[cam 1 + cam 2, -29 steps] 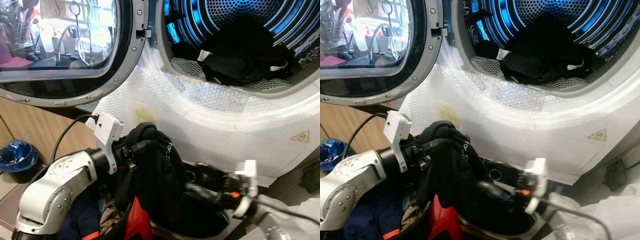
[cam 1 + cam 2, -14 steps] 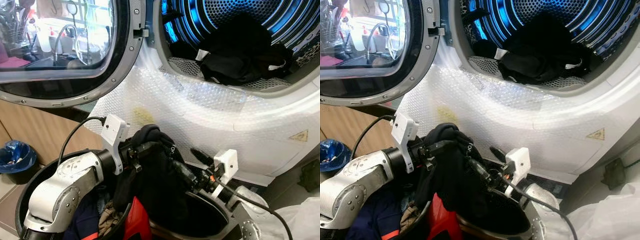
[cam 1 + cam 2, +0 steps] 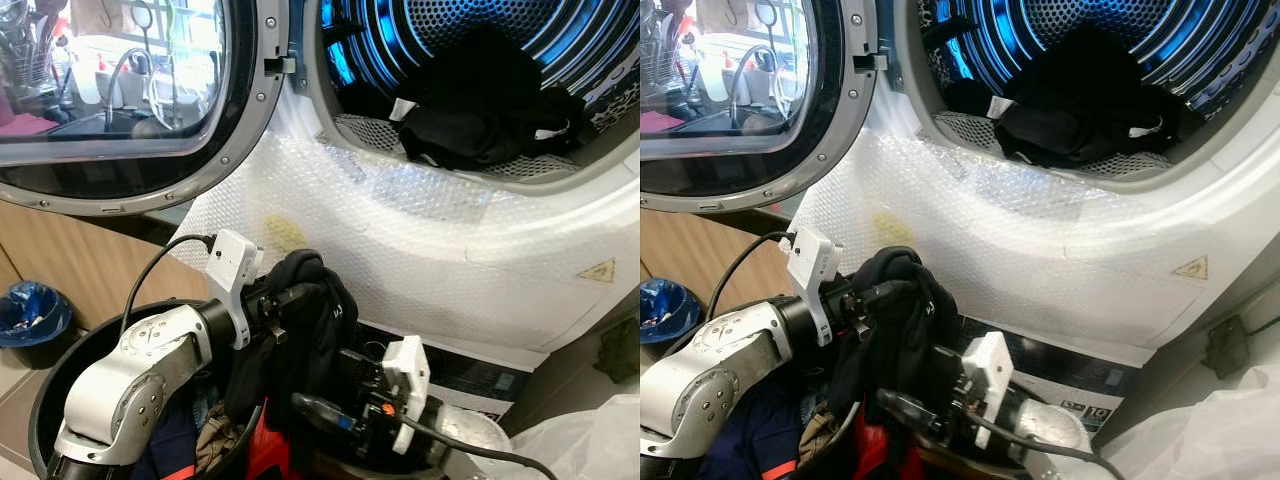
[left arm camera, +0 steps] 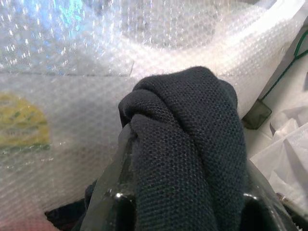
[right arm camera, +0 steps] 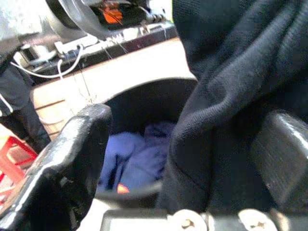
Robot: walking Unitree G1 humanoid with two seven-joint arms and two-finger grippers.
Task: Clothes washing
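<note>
Two hands work by one black laundry basket at the foot of one washing machine, whose front is wrapped in bubble wrap. The left hand is clamped on one dark knitted garment, lifted above the basket's rim; the cloth bunches over its fingers and hangs down. In the left wrist view the same knit swells up between the two black fingers, with the bubble wrap behind it.

The right hand sits at about 5 o'clock from the left one, low over a second container to the right of the basket, against the hanging part of the garment. Its wrist view shows the two fingers spread apart, with the dark cloth lying between them against one finger; they do not pinch it.

One round door stands swung open at 10 o'clock from the garment. One drum, lit blue, lies at 1 o'clock, and one heap of black clothes rests inside it. More laundry lies in the basket: blue and brown cloth; a red piece stands outside its rim. One small blue bin stands on the floor at 9 o'clock.
</note>
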